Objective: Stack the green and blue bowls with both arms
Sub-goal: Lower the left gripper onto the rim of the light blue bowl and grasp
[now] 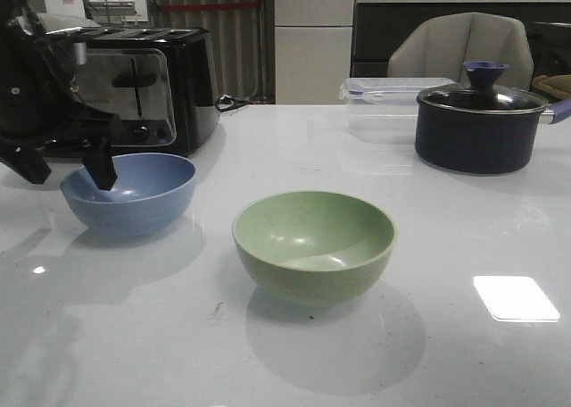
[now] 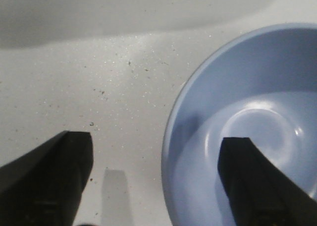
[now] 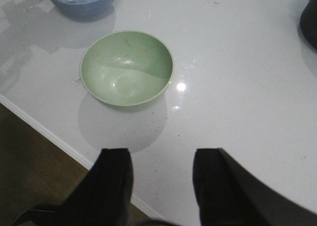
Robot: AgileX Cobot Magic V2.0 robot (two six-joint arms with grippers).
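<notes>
The dusty blue bowl sits upright at the left of the white table. The pale green bowl sits upright in the middle, nearer the front. My left gripper is open and straddles the blue bowl's left rim: one finger is inside the blue bowl, the other is outside over the table. My right gripper is open and empty, above the table's front edge, well short of the green bowl; it does not show in the front view.
A black and silver toaster stands behind the blue bowl. A dark navy lidded pot and a clear plastic container stand at the back right. The table's front edge runs near my right gripper.
</notes>
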